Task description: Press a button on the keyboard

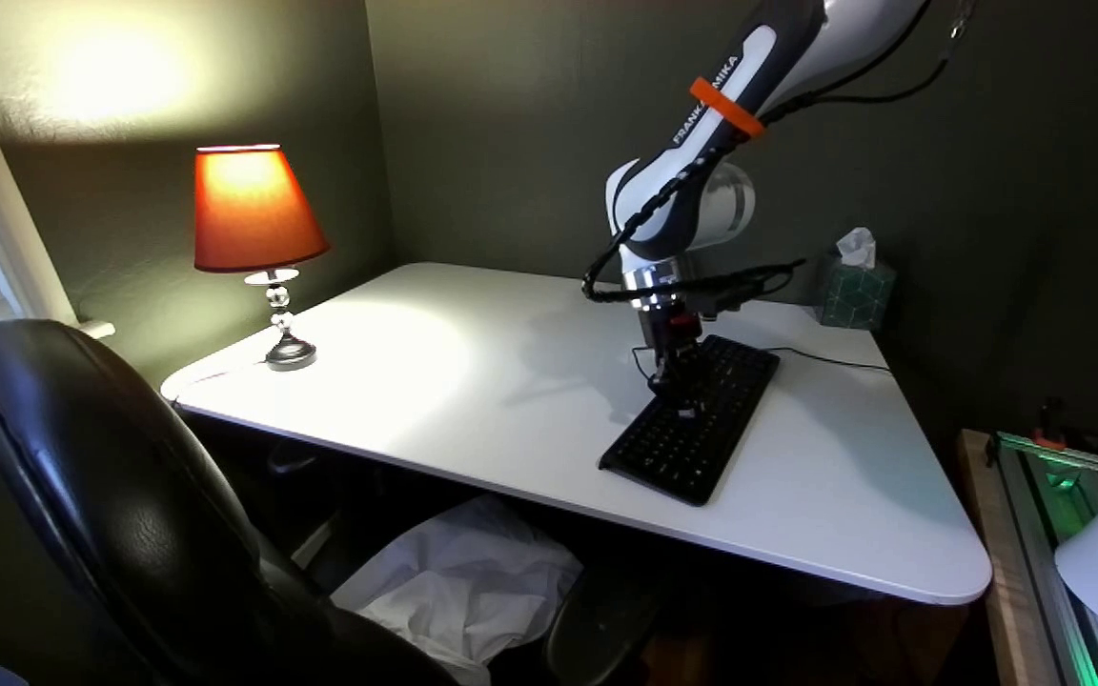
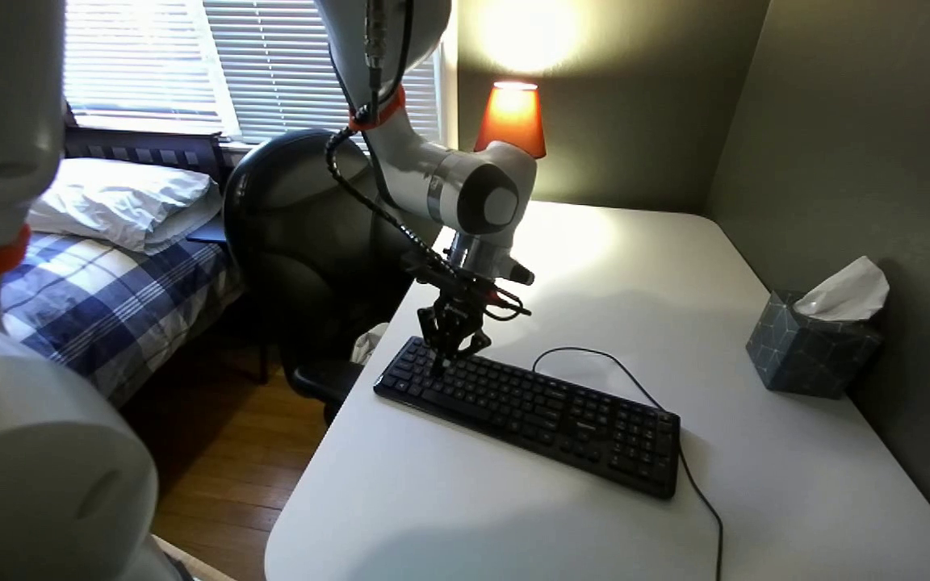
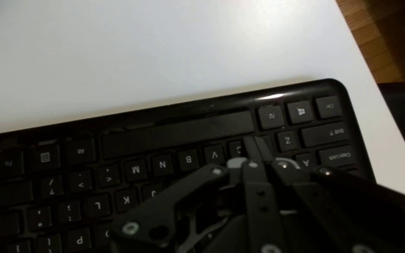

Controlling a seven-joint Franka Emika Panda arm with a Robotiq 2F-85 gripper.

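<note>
In an exterior view, the keyboard (image 1: 722,412) is stretching 7-to-1 o'clock on a white desk (image 1: 511,400). In an exterior view, a bed (image 2: 134,282) is standing at 9. From my wrist, the space bar (image 3: 178,134) is facing 12; my two-finger gripper (image 3: 255,140) is sitting narrow.

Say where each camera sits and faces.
Wrist view: over the black rectangular keyboard, facing down; black jointed gripper shows.
In an exterior view: near the black leather chair, facing across the flat white desk; white arm and gripper show.
In an exterior view: beside the robot's white body, facing along the desk toward the orange-shaded lamp; arm and gripper show.
Both exterior views share desk, lamp, keyboard.
</note>
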